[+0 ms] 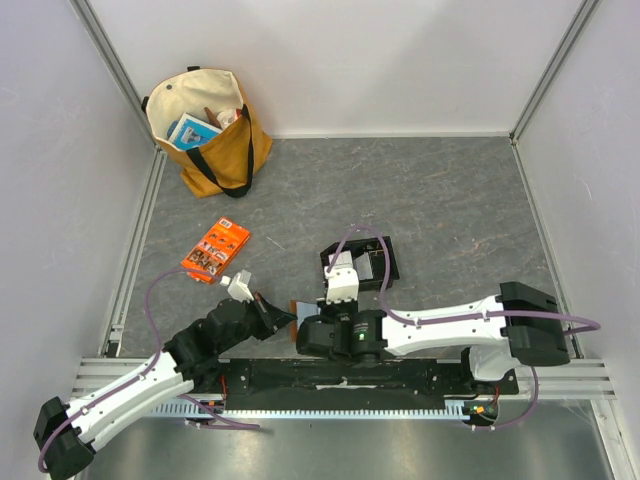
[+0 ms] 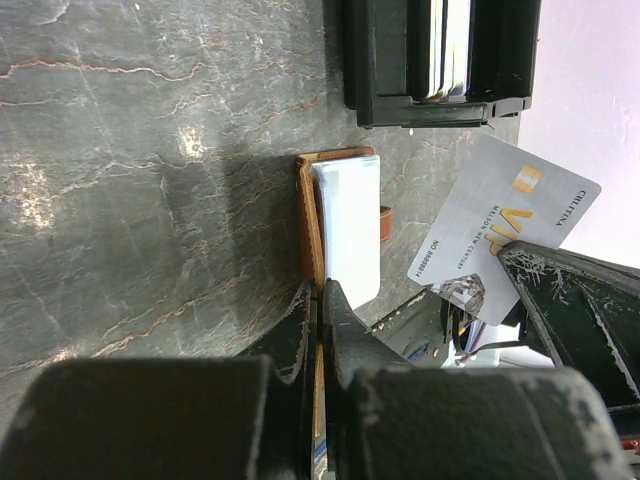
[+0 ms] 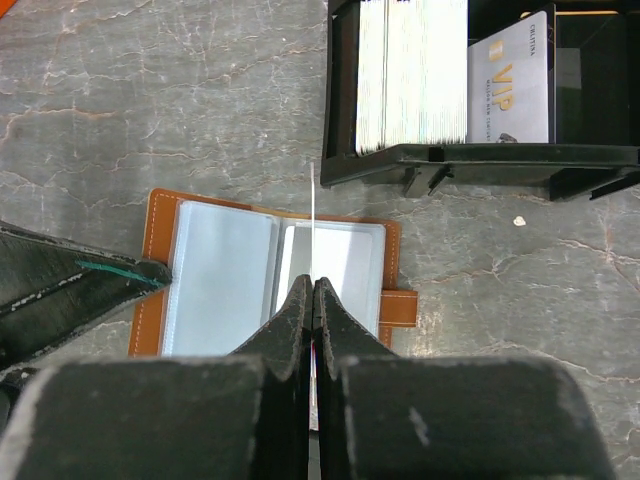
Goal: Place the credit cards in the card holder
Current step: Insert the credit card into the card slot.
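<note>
Right tool (image 3: 313,298) clamped on credit card (image 2: 490,228), above card holder (image 3: 225,275), left tool (image 2: 320,305) pinching its cover

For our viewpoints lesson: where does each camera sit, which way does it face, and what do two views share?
Top external: above and behind the robot, looking down on the table; left arm and right arm show.
Left wrist: on the left arm, looking along the left gripper at the card holder it pinches.
Right wrist: on the right arm, looking along the right gripper holding a card edge-on.
Shared: both wrist views show the card holder and the black tray.
</note>
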Available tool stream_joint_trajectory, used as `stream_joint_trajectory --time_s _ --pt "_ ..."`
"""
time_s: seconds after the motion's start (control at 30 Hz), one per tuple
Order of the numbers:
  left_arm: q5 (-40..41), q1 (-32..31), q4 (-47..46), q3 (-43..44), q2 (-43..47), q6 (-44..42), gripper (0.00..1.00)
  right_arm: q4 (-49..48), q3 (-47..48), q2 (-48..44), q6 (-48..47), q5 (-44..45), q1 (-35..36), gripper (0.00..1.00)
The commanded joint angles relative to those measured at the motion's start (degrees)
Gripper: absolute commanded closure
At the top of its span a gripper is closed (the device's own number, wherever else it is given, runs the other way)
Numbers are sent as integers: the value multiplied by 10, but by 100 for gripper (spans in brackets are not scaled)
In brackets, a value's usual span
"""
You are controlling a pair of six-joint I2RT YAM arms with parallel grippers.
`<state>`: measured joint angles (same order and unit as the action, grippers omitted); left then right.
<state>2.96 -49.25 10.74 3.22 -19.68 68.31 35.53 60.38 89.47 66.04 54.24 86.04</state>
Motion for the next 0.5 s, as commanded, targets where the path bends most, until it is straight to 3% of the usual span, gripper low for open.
stream_joint_trajectory --time_s 0.0,0.13,0.27,0.47 --pt "21 1 20 -8 -2 2 98 -28 -39 -56 8 15 -1 100" --pt "38 -1 53 -8 -29 9 98 -225 -145 -135 -59 -113 -44 100" --pt "40 0 57 -4 -78 16 98 -384 -254 -197 -57 -227 -98 100" --pt "38 -1 36 4 -153 23 98 -481 -321 -198 -38 -289 -119 100"
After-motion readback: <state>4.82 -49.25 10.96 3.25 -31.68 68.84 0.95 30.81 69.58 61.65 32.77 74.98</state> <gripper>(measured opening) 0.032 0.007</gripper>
